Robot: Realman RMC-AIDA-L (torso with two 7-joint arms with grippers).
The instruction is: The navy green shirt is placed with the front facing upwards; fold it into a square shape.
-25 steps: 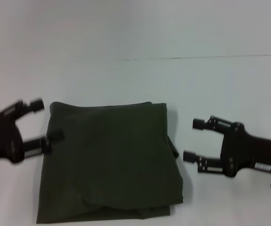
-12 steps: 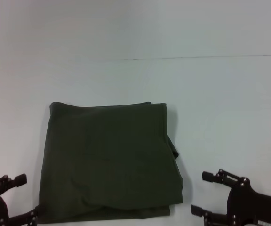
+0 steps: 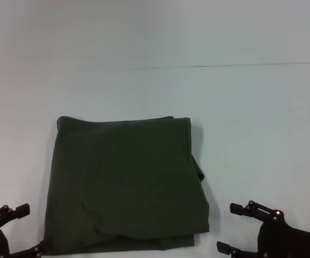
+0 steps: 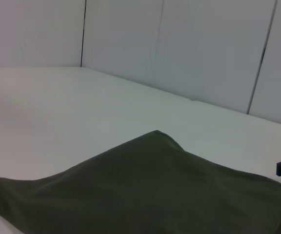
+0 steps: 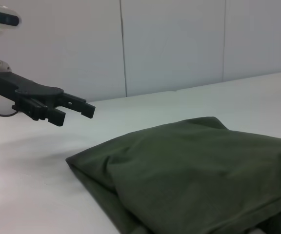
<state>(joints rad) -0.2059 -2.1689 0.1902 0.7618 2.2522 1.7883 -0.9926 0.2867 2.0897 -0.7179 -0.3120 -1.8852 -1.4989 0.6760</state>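
Observation:
The navy green shirt [image 3: 125,183] lies folded into a roughly square stack on the white table, plain fabric up, with no lettering or collar showing. A small fold sticks out of its right edge. My left gripper [image 3: 30,230] is open at the near left corner of the shirt, close to the cloth and holding nothing. My right gripper [image 3: 227,228] is open at the near right, a short gap from the shirt, also with nothing in it. The left wrist view shows the shirt [image 4: 145,190] low and flat. In the right wrist view the shirt [image 5: 194,170] lies in front of the left gripper [image 5: 74,113].
White table [image 3: 252,134] surrounds the shirt on all sides. A thin seam line [image 3: 198,66] crosses the far part of the table. Pale wall panels [image 4: 204,44] stand behind the table in the wrist views.
Both grippers have pulled back from the shirt's left and right sides toward the near edge of the table, staying open. The shirt has not moved.

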